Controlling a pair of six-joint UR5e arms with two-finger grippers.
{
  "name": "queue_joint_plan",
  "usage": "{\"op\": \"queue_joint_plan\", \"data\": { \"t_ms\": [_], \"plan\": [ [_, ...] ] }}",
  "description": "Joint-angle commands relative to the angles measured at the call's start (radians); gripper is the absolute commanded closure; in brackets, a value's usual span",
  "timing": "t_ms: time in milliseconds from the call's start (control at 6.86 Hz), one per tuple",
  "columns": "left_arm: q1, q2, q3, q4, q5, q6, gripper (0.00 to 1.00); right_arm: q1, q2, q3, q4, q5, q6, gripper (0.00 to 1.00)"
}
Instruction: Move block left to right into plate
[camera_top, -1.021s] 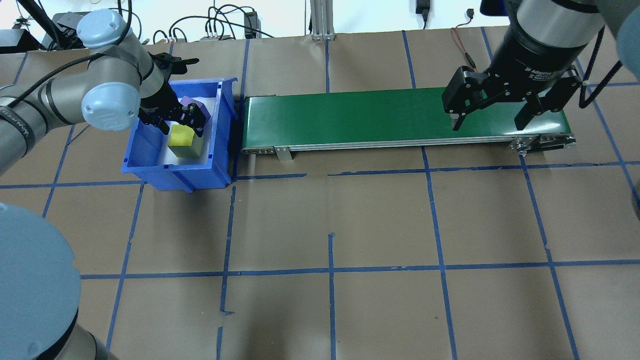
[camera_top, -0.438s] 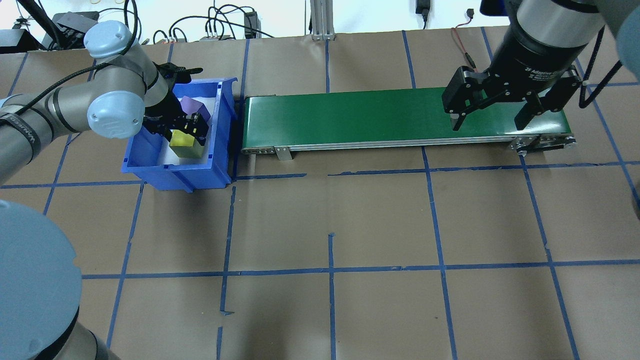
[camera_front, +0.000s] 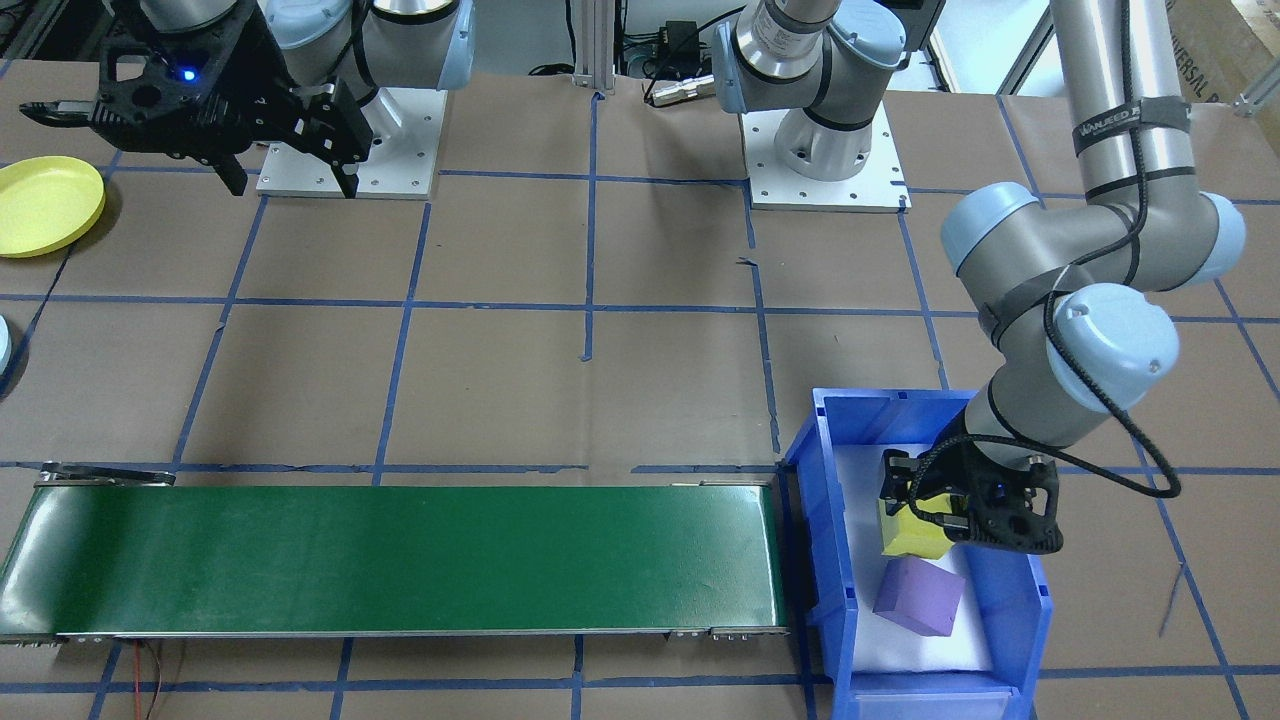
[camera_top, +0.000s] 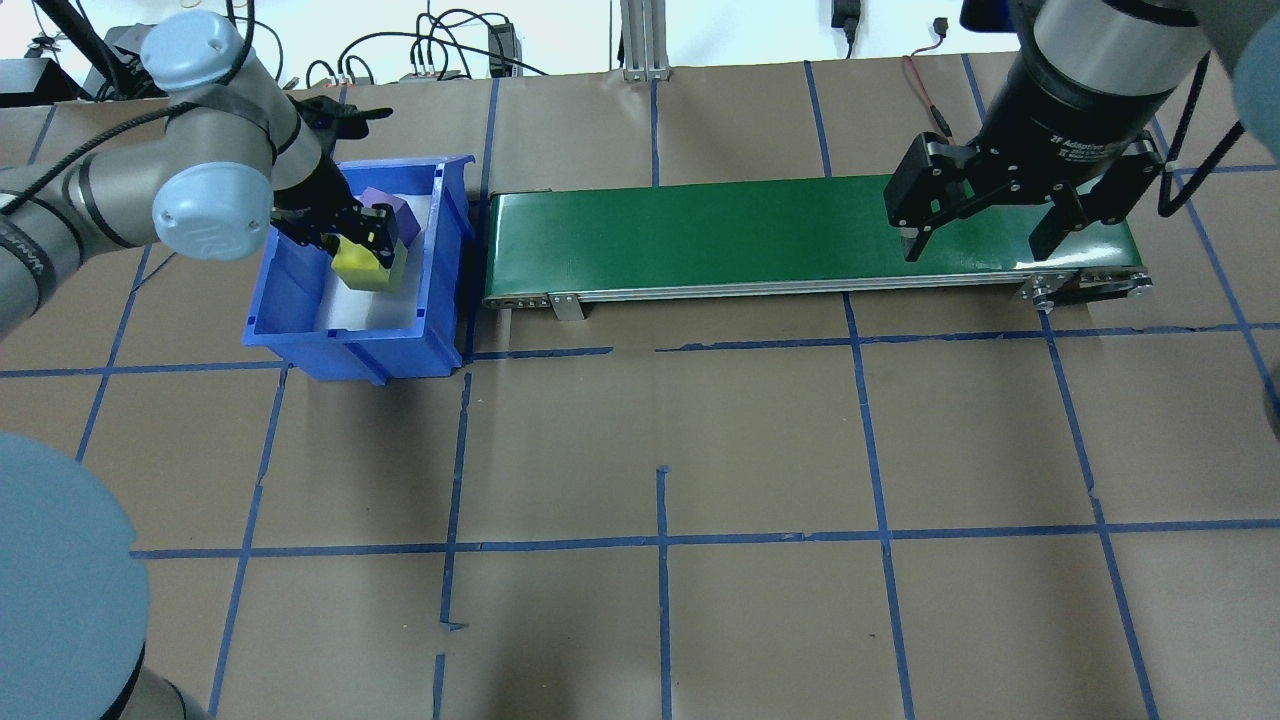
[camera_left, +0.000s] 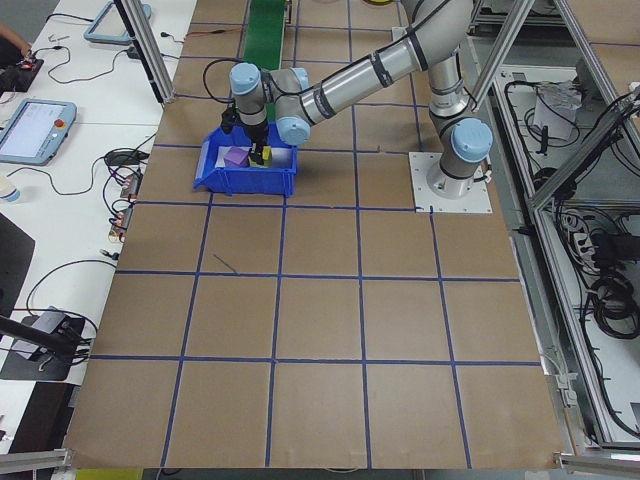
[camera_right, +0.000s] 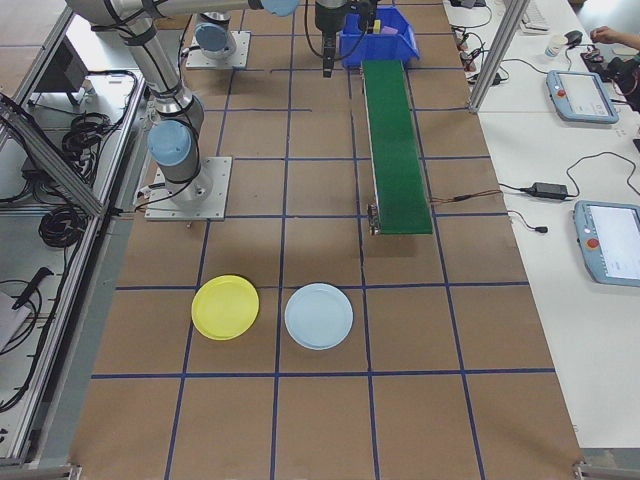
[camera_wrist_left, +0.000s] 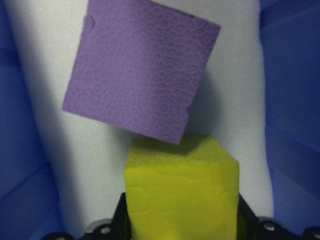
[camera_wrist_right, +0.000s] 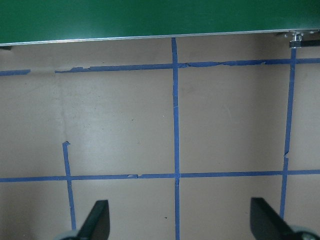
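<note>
Here, from my remote station: the left gripper (camera_top: 362, 243) sits inside the blue bin (camera_top: 300, 335), fingers clamped on opposite sides of the yellow foam block (camera_top: 366, 266). In the front view the gripper (camera_front: 935, 505) holds the block (camera_front: 915, 535) tilted; I can't tell whether it touches the white liner. In the wrist cam the block (camera_wrist_left: 181, 192) fills the gap betw. the fingers, w/ the purple block (camera_wrist_left: 140, 72) lying just beyond it on the liner. In the front view the purple block (camera_front: 918, 597) rests free on the bin floor, just beside the yellow one, toward the bin's (camera_front: 1015, 600) camera-side end.

My right gripper (camera_top: 985, 225) hangs above the table beside the green conveyor (camera_top: 700, 235), fingers spread wide, nothing betw. them; its wrist cam shows bare brown paper & blue tape below.

The yellow plate (camera_right: 225, 306) lies on the table well apart from the bin, beyond the conveyor's (camera_right: 395, 150) end, next to a light blue plate (camera_right: 319, 316). Front view catches the yellow plate (camera_front: 45, 205) at its left edge.
</note>
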Motion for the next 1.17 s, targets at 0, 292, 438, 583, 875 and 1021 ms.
{"op": "queue_joint_plan", "data": {
  "t_ms": [0,292,438,583,875,1021],
  "plan": [
    [-0.02,0.203,0.028,-0.067,-0.042,-0.008,0.39,0.001,0.0,0.0,0.0,0.0,0.001,0.0],
    [-0.098,0.253,0.026,-0.089,-0.081,-0.133,0.39,-0.001,0.002,0.0,0.0,-0.001,0.001,0.0],
    [-0.135,0.238,0.017,-0.071,-0.081,-0.186,0.39,-0.001,0.0,0.0,0.0,0.0,0.001,0.0],
    [-0.146,0.182,0.017,0.011,-0.102,-0.211,0.39,-0.001,0.002,0.0,-0.002,-0.001,0.0,0.0],
    [-0.201,0.095,0.017,0.121,-0.128,-0.281,0.39,-0.001,0.0,0.0,0.0,-0.001,0.0,0.0],
    [-0.207,0.08,0.02,0.129,-0.13,-0.288,0.39,-0.001,0.002,0.0,0.0,-0.001,0.0,0.0]
  ]
}}
